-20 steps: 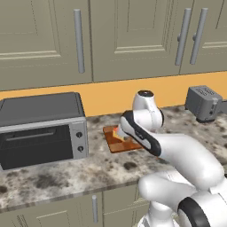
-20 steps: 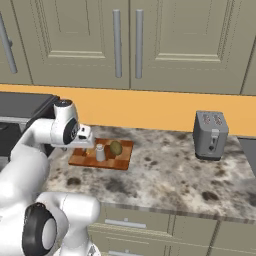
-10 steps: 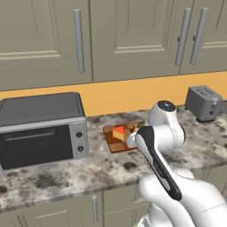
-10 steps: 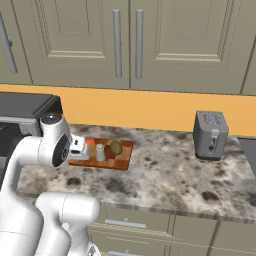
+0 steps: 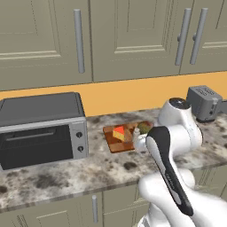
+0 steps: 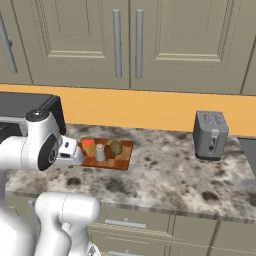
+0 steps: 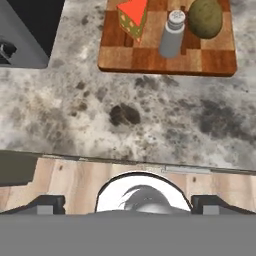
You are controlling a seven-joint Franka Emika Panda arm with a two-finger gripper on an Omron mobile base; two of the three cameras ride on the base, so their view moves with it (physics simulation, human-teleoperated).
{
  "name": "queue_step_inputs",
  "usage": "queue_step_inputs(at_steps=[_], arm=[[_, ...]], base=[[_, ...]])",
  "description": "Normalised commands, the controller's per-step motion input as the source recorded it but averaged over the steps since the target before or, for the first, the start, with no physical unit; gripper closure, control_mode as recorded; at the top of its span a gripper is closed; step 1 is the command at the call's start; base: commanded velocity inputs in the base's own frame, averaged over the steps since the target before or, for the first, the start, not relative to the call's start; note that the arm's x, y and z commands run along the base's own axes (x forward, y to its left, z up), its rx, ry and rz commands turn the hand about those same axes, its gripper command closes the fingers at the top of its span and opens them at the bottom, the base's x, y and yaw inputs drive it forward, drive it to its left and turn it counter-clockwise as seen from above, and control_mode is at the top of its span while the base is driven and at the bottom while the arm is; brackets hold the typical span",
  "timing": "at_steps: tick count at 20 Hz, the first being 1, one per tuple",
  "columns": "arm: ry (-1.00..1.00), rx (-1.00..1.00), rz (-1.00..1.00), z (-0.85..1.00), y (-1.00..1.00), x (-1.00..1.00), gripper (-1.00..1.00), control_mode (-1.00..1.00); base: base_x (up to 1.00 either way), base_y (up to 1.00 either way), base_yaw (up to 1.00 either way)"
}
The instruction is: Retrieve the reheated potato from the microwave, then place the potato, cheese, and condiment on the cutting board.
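Gripper (image 7: 128,202) fully open, nothing between the fingers (image 7: 45,204). It hangs over the counter's (image 7: 150,125) front edge, well short of the board (image 7: 165,59), looking down at stone and the cabinet front below.

All three items sit on the board: cheese (image 7: 133,15) on the side nearest the toaster oven (image 5: 42,128), shaker (image 7: 172,34) in the middle, potato (image 7: 205,17) on the far side. Shaker upright, just beside the potato; can't tell if they touch. Cheese a little apart from the shaker.

My read: placement is done, and the step in hand is clearing the arm away. To do it well: pull back and up, keep the fingers and forearm off the board's near edge, and don't swing toward the shaker, since it's the tall narrow one and would tip first. No reason to close the fingers.

Looks: potato is an oval olive-brown lump with a dull skin, lying flat. Cheese is a wedge, yellow-orange sides, red top. Shaker is a grey cylinder with a lighter cap. Board is checkered light/dark reddish-brown wood, flat on the speckled counter. Toaster (image 6: 210,135) stands well apart to the right.
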Motion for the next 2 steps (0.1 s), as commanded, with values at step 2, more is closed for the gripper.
queue_step_inputs(at_steps=[2], arm=[[0.00,0.00,-0.02,0.22,-0.02,-0.62,-1.00,-1.00]], base=[[0.00,0.00,0.00]])
